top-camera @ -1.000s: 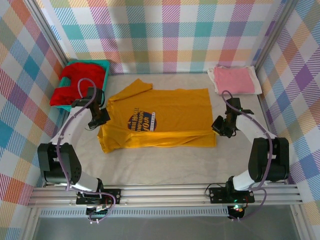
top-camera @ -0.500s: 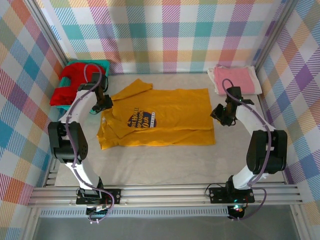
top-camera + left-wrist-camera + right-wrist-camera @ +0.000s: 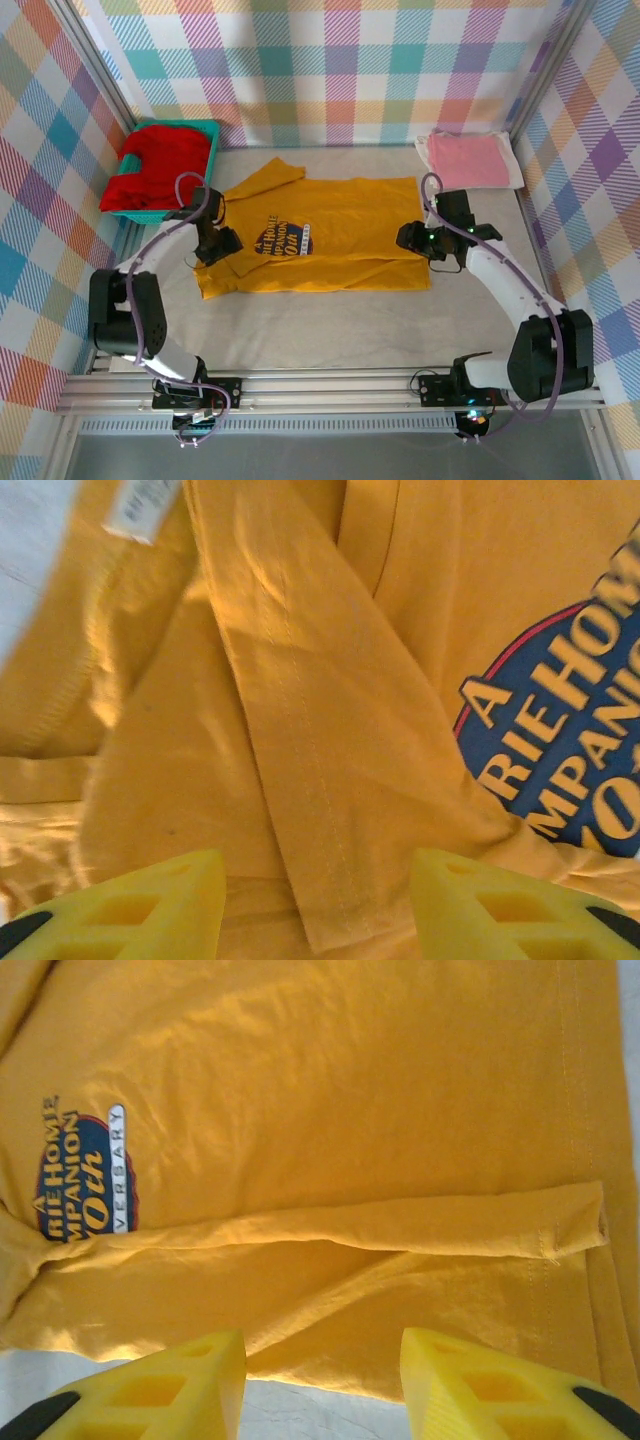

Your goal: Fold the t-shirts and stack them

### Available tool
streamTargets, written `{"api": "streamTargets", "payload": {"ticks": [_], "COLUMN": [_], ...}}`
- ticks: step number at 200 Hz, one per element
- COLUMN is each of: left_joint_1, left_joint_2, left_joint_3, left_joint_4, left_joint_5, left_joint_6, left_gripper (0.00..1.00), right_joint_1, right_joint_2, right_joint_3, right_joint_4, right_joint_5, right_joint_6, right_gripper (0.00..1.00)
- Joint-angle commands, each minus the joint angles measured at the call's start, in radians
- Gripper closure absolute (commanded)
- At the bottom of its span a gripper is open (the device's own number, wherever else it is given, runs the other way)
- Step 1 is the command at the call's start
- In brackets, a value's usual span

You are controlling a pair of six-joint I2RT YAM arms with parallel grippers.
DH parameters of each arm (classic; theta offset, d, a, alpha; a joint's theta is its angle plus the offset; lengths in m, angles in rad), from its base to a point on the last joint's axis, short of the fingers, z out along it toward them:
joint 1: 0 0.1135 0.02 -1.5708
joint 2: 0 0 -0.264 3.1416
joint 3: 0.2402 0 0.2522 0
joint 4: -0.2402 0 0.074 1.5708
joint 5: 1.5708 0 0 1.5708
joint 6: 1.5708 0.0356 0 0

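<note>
Mustard-yellow t-shirt (image 3: 330, 225) lies mid-counter (image 3: 330, 320): soft jersey, near long edge folded over in a rumpled band, dark round print (image 3: 283, 243) at the chest. Left claw (image 3: 224, 245) over the collar end, right claw (image 3: 406, 238) over the hem end, both released, gripping nothing. Pink shirt (image 3: 468, 160) folded flat, far right corner. Red shirt (image 3: 150, 170) bunched in teal plastic basket (image 3: 211, 131), far left corner.

This is a robot test room, like a lab, not a home. The walls (image 3: 340, 70) are covered in bright checks and held by metal posts (image 3: 97, 70). Two robot arms, one left (image 3: 150, 260) and one right (image 3: 505, 285), are bolted to metal rails (image 3: 330, 392) at the edge of a pale table (image 3: 320, 325). A yellow shirt (image 3: 350, 215) lies flat on it.
</note>
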Motion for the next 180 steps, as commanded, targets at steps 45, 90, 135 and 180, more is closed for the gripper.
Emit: {"api": "streamTargets", "payload": {"ticks": [45,90,135,180], "left_joint_1": [-0.024,-0.036,-0.039,-0.055], "left_joint_2": [0.115,0.127,0.16,0.137], "left_joint_3": [-0.02,-0.064,-0.065,-0.039], "left_joint_4": [0.139,0.181,0.2,0.168], "left_joint_5": [0.018,-0.012,-0.039,-0.089], "left_joint_6": [-0.074,-0.097,-0.101,-0.094], "left_gripper": [0.5,0.56,0.87,1.0], "right_joint_1": [0.032,0.034,0.034,0.034], "right_joint_2": [0.058,0.092,0.115,0.095], "right_joint_3": [0.043,0.07,0.084,0.082], "right_joint_4": [0.085,0.067,0.047,0.041], "right_joint_5": [-0.041,-0.029,-0.038,-0.033], "right_joint_6": [-0.021,-0.025,-0.017,-0.011], "right_gripper": [0.55,0.54,0.53,0.52]}}
